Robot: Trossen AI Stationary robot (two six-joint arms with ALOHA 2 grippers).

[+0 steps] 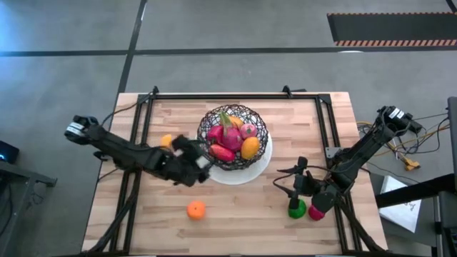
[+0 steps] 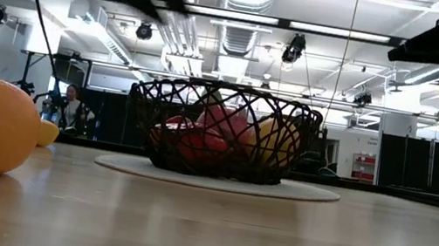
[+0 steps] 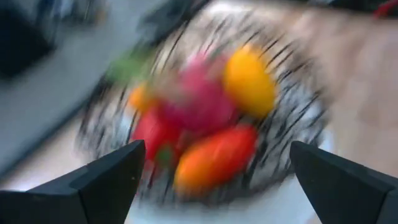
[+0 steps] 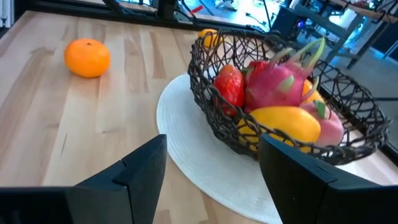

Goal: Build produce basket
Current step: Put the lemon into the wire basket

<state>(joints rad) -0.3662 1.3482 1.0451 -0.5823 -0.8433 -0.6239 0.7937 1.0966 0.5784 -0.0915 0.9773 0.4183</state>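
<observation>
While the left gripper [image 1: 202, 165] is held with its fingers [image 3: 106, 180] spread apart and nothing between them, it is seen just beside the rim of the basket [image 1: 236, 137], on the side nearest the left arm, with the produce [image 1: 230, 137] piled directly ahead of the fingertips. The basket is set on a white plate [image 1: 265, 163], and red, pink, yellow and orange pieces are already heaped in it. Farther out from that gripper, an orange fruit [image 1: 196, 210] is left loose on the table [image 1: 143, 221], and a small yellow-orange piece [image 1: 166, 140] lies close behind the arm. The right gripper [image 1: 300, 194] is parked well apart from the basket, its fingers also held apart and empty, with a green piece [image 1: 296, 208] and a magenta piece [image 1: 318, 210] just beside it. The step in hand is judged to be clearing away from the basket and fetching a loose piece; it would be done best if the fingers were kept clear of the wire rim, so that basket and plate are not dragged. The left wrist view is heavily smeared, so the exact distance to the rim cannot be told, and the lower produce is hidden under the top layer.
</observation>
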